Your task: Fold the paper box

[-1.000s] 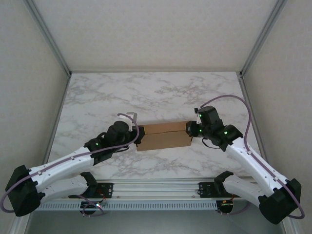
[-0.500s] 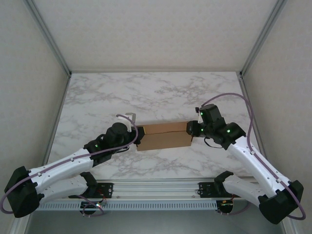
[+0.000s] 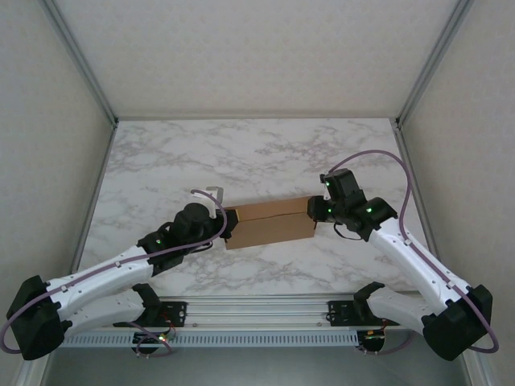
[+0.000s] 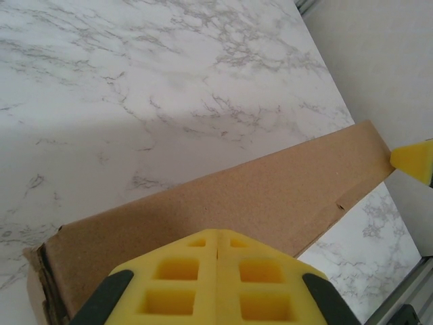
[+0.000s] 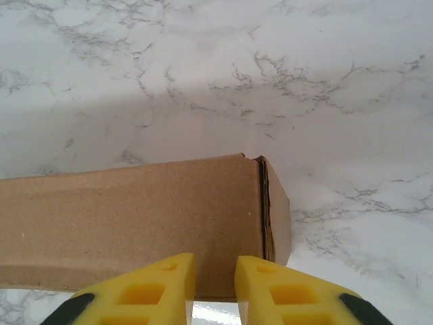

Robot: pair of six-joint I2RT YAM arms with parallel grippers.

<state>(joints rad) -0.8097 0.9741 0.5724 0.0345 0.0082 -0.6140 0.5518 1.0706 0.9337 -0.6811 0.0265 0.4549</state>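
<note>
The paper box (image 3: 269, 221) sits formed near the middle of the table (image 3: 241, 153), a touch toward the near edge, with an arm at each end. The left gripper (image 4: 216, 235) is clenched on nothing and nosed against the left end, likely bracing it. The right gripper (image 5: 215, 263) hangs narrowly parted over the right end, grasping nothing, probably lining up a press.

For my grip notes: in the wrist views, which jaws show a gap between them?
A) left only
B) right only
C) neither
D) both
B: the right fingers stand apart near the end of the box, while the left fingers meet at a seam.
</note>
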